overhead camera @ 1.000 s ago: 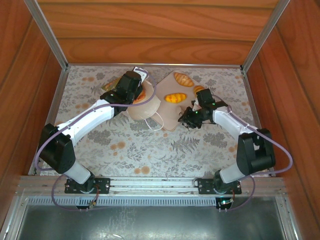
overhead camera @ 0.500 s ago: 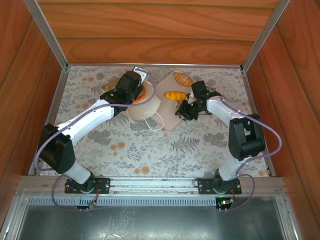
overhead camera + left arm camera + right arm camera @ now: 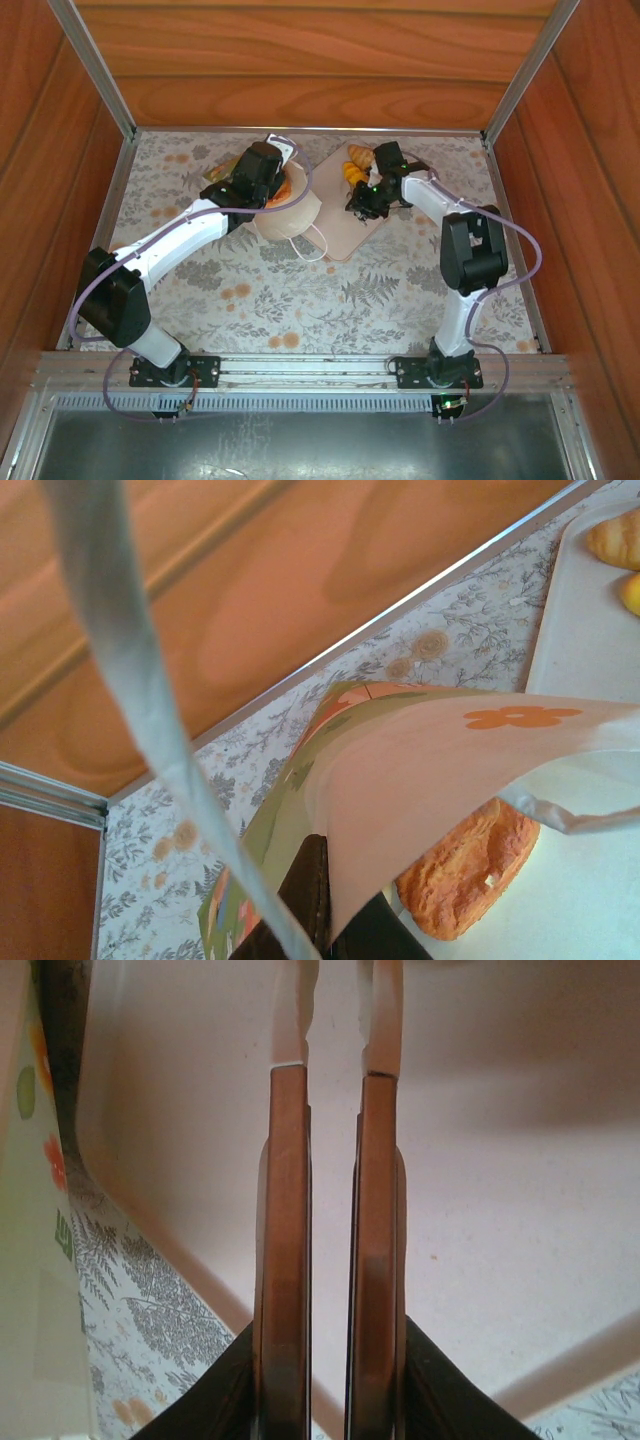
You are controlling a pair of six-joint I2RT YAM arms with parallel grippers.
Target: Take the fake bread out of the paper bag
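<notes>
Part done, I'd judge: two pcs of fake bread lie on the pink tray just beyond the R claw. At least one orange loaf sits inside the paper bag, just ahead-right of the L claw, so there's more to pull. L claw is clamped tight on the bag wall. R claw: narrow gap, nothing betw. fingers, over bare tray beside the bag.
</notes>
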